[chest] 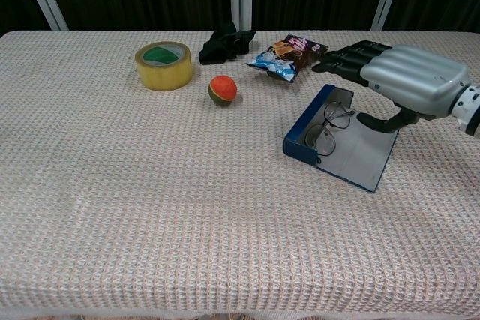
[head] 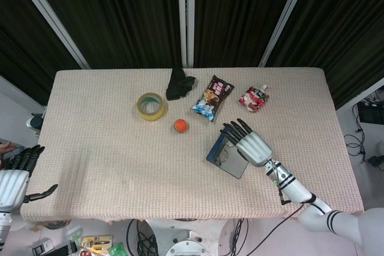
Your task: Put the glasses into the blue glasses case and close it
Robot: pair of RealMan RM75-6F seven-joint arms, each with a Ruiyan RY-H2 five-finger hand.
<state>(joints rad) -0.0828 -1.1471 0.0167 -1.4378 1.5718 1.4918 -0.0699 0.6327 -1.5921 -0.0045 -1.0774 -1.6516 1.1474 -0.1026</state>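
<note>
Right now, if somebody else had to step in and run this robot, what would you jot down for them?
Right hand: open, fingers spread, hovering above the blue glasses case, holding nothing.
Left hand: open, off the table's near left corner, idle.
Glasses: lying in the open case, lenses toward its raised blue wall.
Done: glasses are in the case.
Left: fold the case shut; it lies open on the table.
</note>
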